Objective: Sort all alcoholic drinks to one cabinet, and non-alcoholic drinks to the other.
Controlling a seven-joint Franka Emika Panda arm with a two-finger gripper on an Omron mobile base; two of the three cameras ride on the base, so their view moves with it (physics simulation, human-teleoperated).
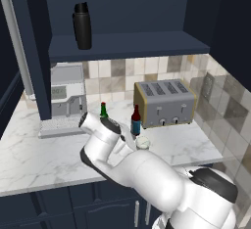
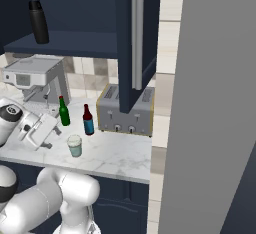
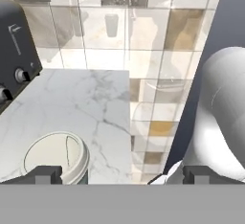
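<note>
Pincer (image 3: 122, 173) stands wide with nothing between its tips in the hand view, low over the tabletop (image 3: 91, 98), the cup (image 3: 56, 157) with its white lid just beside one tip.

From the left base view, the flask (image 1: 82, 26) already stands on the shelf of the wide cabinet (image 1: 127, 44), so one soft drink looks sorted. The green bottle (image 1: 103, 110), the brown bottle (image 1: 136, 121) and the cup (image 1: 142, 143) wait before the toaster (image 1: 164, 102). The cup seems the step in hand; the next move calls for centring the tips around it.

From the right base view, the arm bends low over the tabletop (image 2: 115, 158), hand turned sideways near the cup (image 2: 74, 145)
</note>
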